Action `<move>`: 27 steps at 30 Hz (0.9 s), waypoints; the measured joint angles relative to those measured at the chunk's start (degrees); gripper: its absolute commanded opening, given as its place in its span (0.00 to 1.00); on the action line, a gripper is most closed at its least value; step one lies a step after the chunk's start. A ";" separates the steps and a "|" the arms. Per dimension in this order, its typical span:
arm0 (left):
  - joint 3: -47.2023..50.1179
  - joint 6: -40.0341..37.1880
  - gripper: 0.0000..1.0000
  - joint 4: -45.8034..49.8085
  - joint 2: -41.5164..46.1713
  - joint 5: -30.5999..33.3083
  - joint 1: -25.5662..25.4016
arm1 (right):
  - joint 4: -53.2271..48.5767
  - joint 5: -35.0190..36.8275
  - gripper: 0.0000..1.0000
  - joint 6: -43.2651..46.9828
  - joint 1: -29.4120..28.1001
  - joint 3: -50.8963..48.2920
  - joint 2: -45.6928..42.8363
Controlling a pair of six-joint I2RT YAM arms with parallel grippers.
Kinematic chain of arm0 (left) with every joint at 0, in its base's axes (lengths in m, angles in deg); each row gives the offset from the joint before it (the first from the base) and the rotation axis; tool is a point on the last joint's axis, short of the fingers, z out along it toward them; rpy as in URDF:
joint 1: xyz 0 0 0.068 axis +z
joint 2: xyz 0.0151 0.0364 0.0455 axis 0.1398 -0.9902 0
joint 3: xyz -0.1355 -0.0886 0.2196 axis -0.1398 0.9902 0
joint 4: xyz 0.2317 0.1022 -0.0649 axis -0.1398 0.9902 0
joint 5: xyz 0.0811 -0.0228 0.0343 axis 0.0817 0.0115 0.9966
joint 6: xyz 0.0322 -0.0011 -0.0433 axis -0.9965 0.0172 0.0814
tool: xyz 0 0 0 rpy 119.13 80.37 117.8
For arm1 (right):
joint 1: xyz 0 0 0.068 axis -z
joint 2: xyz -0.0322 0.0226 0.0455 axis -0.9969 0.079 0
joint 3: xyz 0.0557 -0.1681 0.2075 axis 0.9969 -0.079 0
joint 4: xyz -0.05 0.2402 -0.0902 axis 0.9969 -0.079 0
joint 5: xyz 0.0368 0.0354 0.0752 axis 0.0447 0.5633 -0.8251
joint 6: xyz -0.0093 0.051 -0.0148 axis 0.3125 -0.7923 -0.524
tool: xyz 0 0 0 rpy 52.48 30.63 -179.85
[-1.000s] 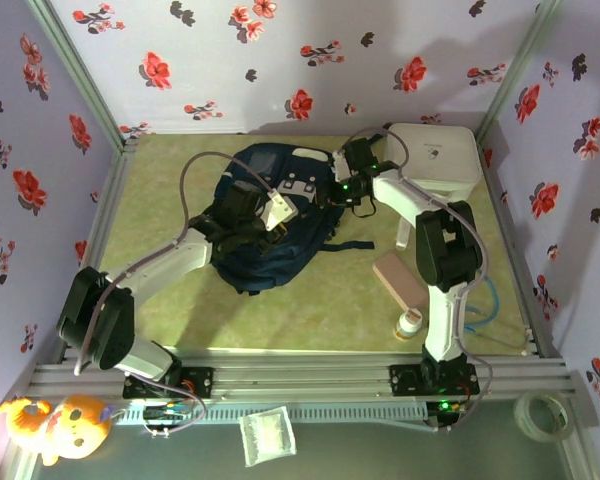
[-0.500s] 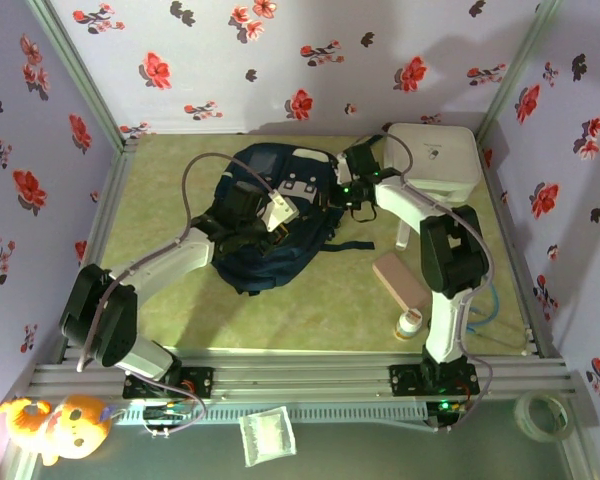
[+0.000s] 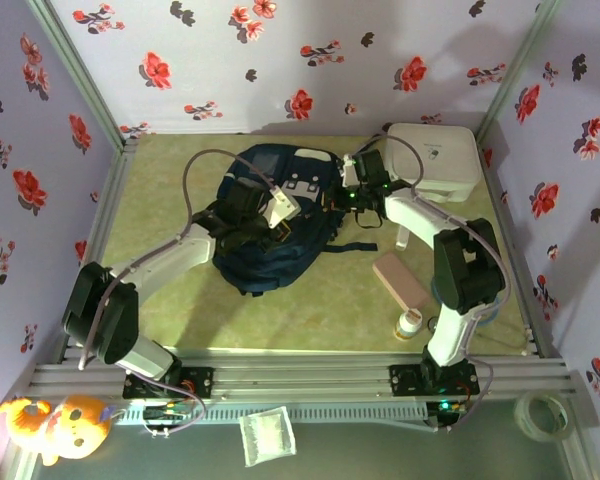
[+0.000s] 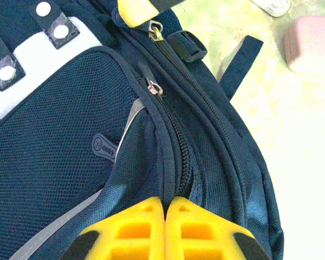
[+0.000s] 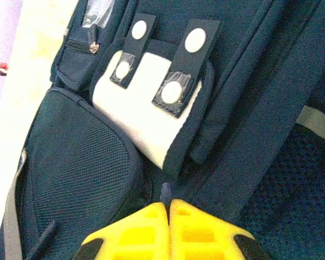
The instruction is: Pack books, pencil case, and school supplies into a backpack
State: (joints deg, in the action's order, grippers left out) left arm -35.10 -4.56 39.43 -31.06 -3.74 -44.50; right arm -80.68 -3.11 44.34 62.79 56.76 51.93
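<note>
Now our right claw [image 5: 167, 206] has just pinched a tab of the backpack [image 3: 265, 262]; our left claw [image 4: 166, 203] clamps its zip seam; unzipping seems next.

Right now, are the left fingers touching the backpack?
Touching. The left wrist view shows it: the yellow left fingers are shut together, and a raised fabric ridge of the backpack runs straight in between their tips, pinched there.

The green desk [image 3: 170, 170] bears the backpack [image 3: 270, 255] under the right end effector [image 5: 168, 206], a white box [image 3: 435, 158] just right of it, the pencil case [image 3: 400, 280] and a white bottle [image 3: 410, 322] nearer the arm bases
</note>
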 measured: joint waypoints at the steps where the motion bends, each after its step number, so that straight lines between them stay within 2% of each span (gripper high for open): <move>1: -0.28 0.17 0.00 0.04 -0.15 -0.02 0.00 | 0.90 -0.50 0.00 -0.28 0.00 -0.94 -0.66; 14: -3.93 4.31 0.00 0.02 -3.74 -1.07 0.00 | 12.79 -8.17 0.00 -6.40 -0.17 -11.67 -6.64; 27: -8.35 10.69 0.00 0.74 -9.53 -1.88 0.11 | 25.44 -9.40 0.02 -14.82 -2.34 -19.39 -9.09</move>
State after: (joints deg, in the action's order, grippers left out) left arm -43.45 6.12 40.17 -40.59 -5.62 -44.39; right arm -55.24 -12.51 29.52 60.45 37.37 42.84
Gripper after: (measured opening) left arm 0.044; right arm 0.053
